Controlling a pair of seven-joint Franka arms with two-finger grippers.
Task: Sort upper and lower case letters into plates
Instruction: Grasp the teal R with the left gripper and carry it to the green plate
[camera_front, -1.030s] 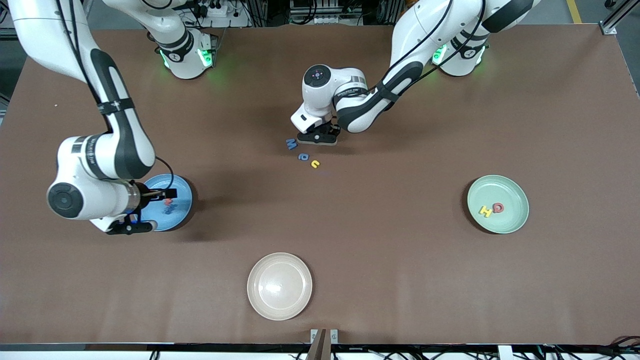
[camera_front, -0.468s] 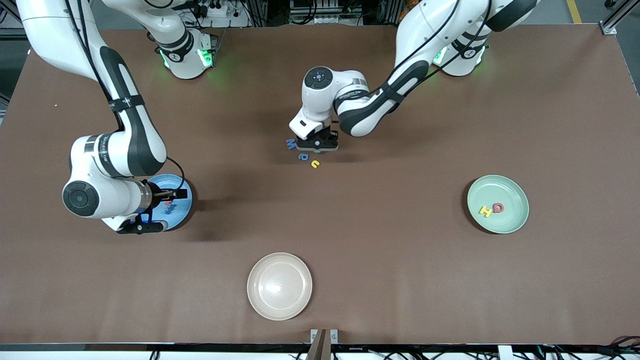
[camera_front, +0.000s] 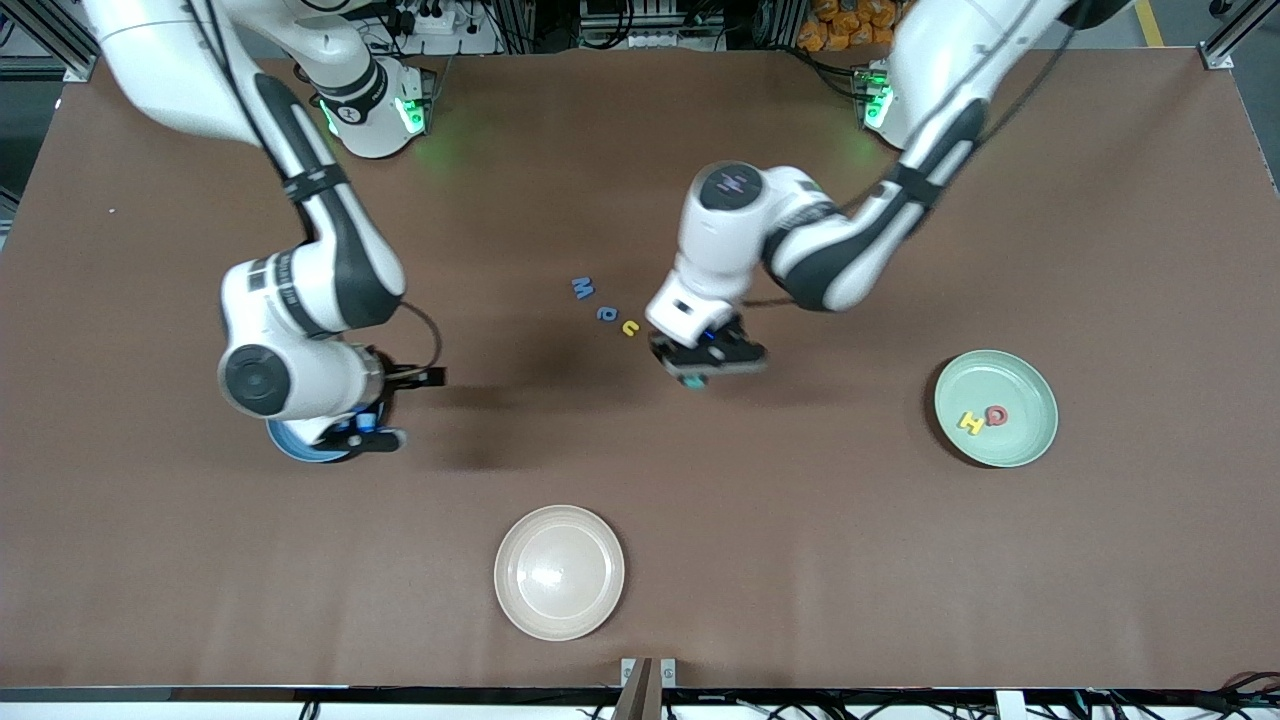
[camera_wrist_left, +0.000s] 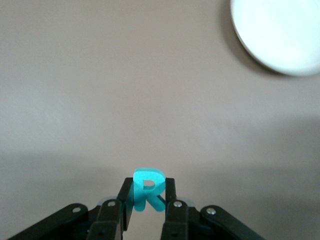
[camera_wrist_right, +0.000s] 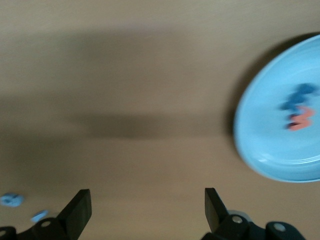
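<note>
Matte brown table (camera_front: 900, 560); left hand (camera_wrist_left: 145, 207) pinching flat teal R (camera_wrist_left: 146, 189).

Three plates (camera_front: 1020, 445) and eight letters (camera_front: 583, 288): three loose, two each on the blue and green plates, one held.

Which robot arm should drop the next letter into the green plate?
The left arm. Its gripper is shut on a green capital R, up over the table between the loose letters and the green plate, where H and D lie. The right gripper is open and holds nothing, beside the blue plate.
</note>
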